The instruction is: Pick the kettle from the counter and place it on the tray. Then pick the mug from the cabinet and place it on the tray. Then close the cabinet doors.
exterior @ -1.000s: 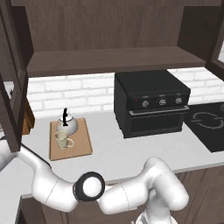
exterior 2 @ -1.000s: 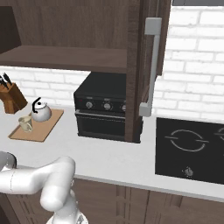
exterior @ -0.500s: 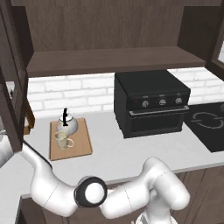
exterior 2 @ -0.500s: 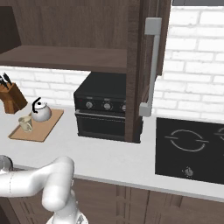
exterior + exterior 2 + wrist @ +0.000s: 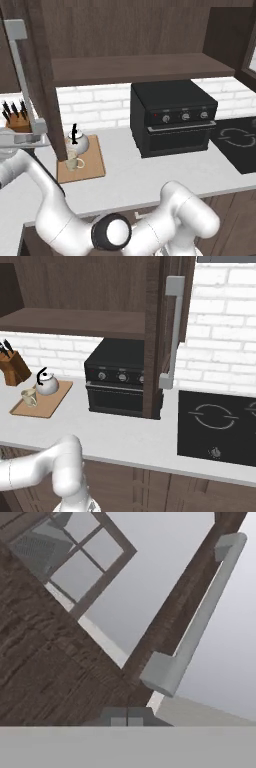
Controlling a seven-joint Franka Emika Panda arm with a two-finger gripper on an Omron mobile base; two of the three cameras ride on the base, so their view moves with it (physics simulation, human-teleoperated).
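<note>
The small round white-grey kettle (image 5: 78, 143) with its black arched handle stood on the far part of the flat light-brown wooden tray (image 5: 93, 166), and the pale beige mug (image 5: 72, 163) sat just in front of it on the same board, both on the long pale grey-white counter (image 5: 130, 175) left of the boxy black countertop oven (image 5: 172, 117). From the right base view the kettle (image 5: 46, 383) and mug (image 5: 29, 397) showed the same order on the tray (image 5: 49, 405), with a wooden knife block (image 5: 12, 367) to the far left.

The left dark brown cabinet door (image 5: 46, 85) with its vertical silver bar handle (image 5: 24, 80) stood edge-on before the tray, hiding part of the mug. The right door (image 5: 159, 331) with its silver handle (image 5: 171, 331) hung ajar in front of the oven. In the hand view the handle (image 5: 197, 619) lay close ahead of the two dark fingertips (image 5: 120, 716), which sat side by side; whether the pincer was clenched could not be told.

Compared with a second before, the left door had swung in from the left edge towards the middle, and the white arm's hand had moved right with it.
</note>
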